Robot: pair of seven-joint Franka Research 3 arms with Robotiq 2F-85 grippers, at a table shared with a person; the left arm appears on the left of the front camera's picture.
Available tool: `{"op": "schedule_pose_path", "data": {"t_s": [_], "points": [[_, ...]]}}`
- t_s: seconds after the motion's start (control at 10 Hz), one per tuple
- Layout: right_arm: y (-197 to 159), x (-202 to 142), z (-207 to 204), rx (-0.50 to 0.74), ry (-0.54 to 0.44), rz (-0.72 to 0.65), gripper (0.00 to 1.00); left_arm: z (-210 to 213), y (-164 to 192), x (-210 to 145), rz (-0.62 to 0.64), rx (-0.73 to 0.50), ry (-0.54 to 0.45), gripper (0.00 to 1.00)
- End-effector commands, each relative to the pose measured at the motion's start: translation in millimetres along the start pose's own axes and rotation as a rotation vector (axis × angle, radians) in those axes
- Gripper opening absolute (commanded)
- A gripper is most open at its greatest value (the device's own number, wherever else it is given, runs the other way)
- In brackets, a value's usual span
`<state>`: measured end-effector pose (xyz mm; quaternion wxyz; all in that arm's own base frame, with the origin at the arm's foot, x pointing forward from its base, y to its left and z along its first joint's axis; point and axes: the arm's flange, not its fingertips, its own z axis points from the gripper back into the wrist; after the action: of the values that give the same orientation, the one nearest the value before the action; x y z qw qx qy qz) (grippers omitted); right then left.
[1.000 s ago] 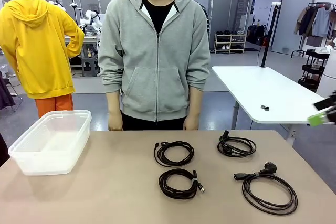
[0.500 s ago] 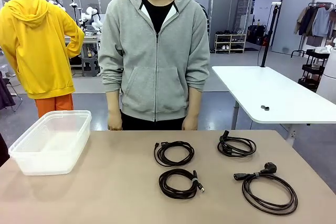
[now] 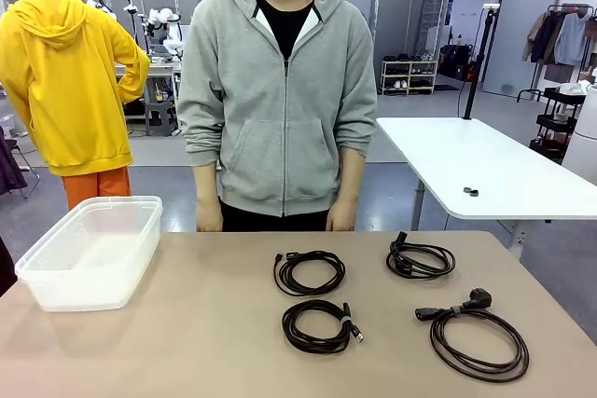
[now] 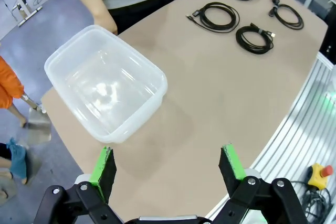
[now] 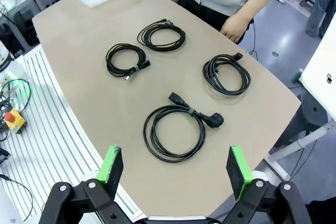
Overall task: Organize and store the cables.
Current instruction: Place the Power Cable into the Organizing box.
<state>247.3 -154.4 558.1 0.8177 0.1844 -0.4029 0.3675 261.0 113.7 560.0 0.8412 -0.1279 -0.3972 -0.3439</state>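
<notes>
While the left gripper [image 4: 167, 153] hangs high over the left end of the table [image 4: 210, 93], its jaws stand spread wide with nothing between the green pads [image 4: 105, 163]. Just beyond them sits a clear plastic tub [image 4: 137, 124] at the table's far left corner. The right gripper [image 5: 174, 153] is likewise wide apart and grips nothing, high above the right end. Directly past its fingers lies the largest coil [image 5: 176, 129], a loose loop with an angled plug, nearest the robot's edge.

All four cables [image 3: 478, 337] lie flat on the tabletop in a rough two-by-two patch right of the middle. They are apart from one another and well apart from the tub. The near middle coil [image 3: 318, 325] lies left of the largest one, the far middle coil [image 3: 310, 272] just behind it, and the far right coil [image 3: 421, 258] is bunched tighter toward the far edge.

A person in a grey hoodie [image 3: 280, 109] stands at the far side, one hand [image 3: 207, 216] hanging at each hip. Whether the hands touch the table edge is hard to tell.
</notes>
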Motion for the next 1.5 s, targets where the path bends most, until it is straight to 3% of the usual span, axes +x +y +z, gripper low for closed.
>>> {"op": "schedule_pose_path", "data": {"t_s": [0.0,1.4], "points": [[-0.1,-0.9,1.3,0.004,-0.005,0.017,1.0,-1.2,1.7,-0.4,-0.013,-0.009,0.001,1.0],[-0.1,-0.9,1.3,0.004,-0.005,0.017,1.0,-1.2,1.7,-0.4,-0.013,-0.009,0.001,1.0]]}}
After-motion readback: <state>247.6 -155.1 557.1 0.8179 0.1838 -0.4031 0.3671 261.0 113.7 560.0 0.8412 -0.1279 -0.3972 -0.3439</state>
